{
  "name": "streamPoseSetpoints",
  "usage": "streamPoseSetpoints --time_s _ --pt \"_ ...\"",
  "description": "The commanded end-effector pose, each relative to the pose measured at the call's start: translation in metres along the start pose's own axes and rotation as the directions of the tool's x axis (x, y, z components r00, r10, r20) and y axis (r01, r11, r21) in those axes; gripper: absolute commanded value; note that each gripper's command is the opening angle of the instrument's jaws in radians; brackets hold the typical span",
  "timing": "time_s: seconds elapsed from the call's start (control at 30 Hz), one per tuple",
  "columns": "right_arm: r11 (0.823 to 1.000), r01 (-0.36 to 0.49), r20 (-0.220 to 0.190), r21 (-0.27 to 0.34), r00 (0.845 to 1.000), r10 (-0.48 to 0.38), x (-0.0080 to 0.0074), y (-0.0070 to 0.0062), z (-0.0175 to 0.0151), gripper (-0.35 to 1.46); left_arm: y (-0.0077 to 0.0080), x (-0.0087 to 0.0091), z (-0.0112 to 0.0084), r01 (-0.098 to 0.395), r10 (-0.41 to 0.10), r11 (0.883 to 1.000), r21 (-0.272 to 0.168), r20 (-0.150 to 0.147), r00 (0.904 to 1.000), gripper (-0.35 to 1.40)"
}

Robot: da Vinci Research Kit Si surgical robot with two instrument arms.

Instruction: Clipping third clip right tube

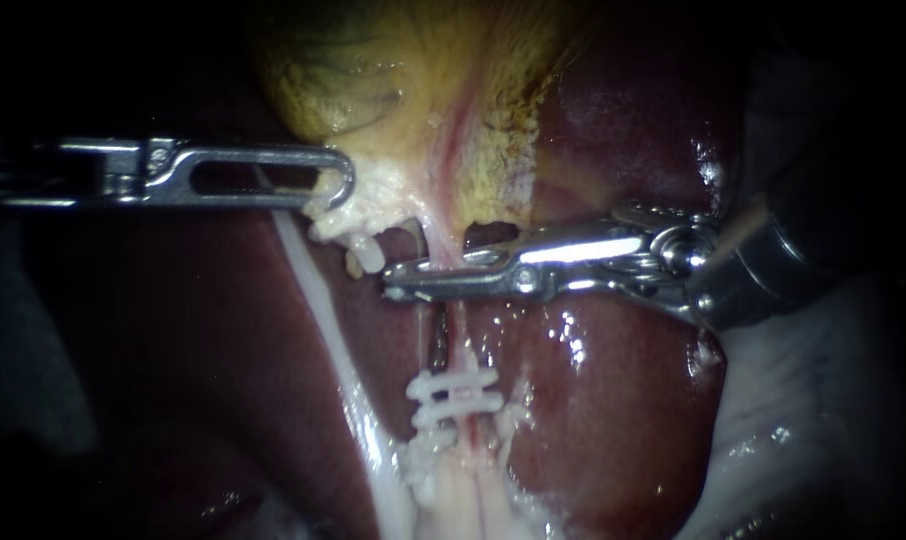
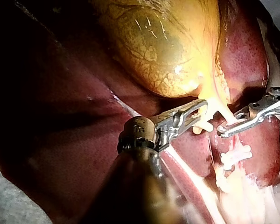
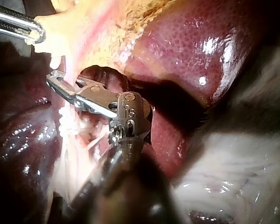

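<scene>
Below the gallbladder [image 1: 393, 70], the right instrument [image 1: 423, 275] has its pincer clamped across the right tube [image 1: 460, 350], just above two white clips [image 1: 455, 392] on that tube. The left instrument [image 1: 341, 187] holds its pincer closed on white tissue [image 1: 373, 195] at the gallbladder's lower edge.

The light is hard and narrow, bright in the middle with white glints off everything wet. In the endoscope view it dies into a dark surround [image 1: 873, 60]. In the left wrist view a grey cloth [image 2: 7, 205], finely textured, shows at the fringe of the lit field, half in shadow. In the right wrist view a pale sheet [image 3: 242, 158] lies out at the edge, grey-white, blurred and shining in spots. I cannot tell what it is made of.
</scene>
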Motion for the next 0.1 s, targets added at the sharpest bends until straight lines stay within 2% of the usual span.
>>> streamPoseSetpoints --time_s 0.03,0.1 --pt "1.0 0.0 0.0 0.0 1.0 0.0 0.0 0.0 0.0 -0.35 0.0 0.0 0.0 0.0 0.0 1.0 -0.001 -0.002 1.0 -0.35" --pt "1.0 0.0 0.0 0.0 1.0 0.0 0.0 0.0 0.0 -0.35 0.0 0.0 0.0 0.0 0.0 1.0 -0.001 -0.002 1.0 -0.35"
